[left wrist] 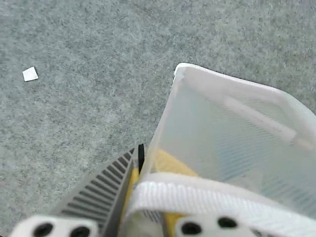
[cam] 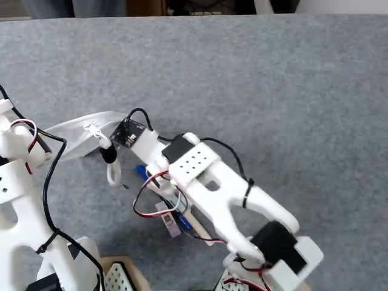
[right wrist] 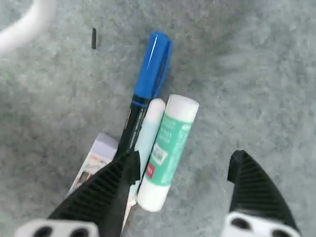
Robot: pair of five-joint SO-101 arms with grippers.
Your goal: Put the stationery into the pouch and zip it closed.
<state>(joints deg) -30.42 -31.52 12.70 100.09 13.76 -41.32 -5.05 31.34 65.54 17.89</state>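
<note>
Left gripper: my left gripper (left wrist: 148,170) is clamped on one edge of the pouch (left wrist: 232,128) and holds it above the table (left wrist: 74,98).
Pouch: translucent white mesh, at the left side of the table next to my left arm. I cannot tell from here whether its zip is open.
Right gripper: my right gripper (right wrist: 185,159) is spread wide and holds nothing. It hangs low over the stationery, with the glue stick (right wrist: 170,148) between its jaws.
Stationery: a blue marker (right wrist: 153,64), a pale tube (right wrist: 148,128) and the glue stick lie side by side on the table, touching. A small box (right wrist: 96,160) lies just beside the marker's dark end. All of it is near the pouch and outside it.
Inside the pouch: a yellow shape (left wrist: 170,165) shows near my left jaw. I cannot tell whether it is an item.
Done so far: the pouch is secured, I judge.
Left to do: at least four items are not yet loaded and the zip is not yet closed, so I judge this an early stage.
</note>
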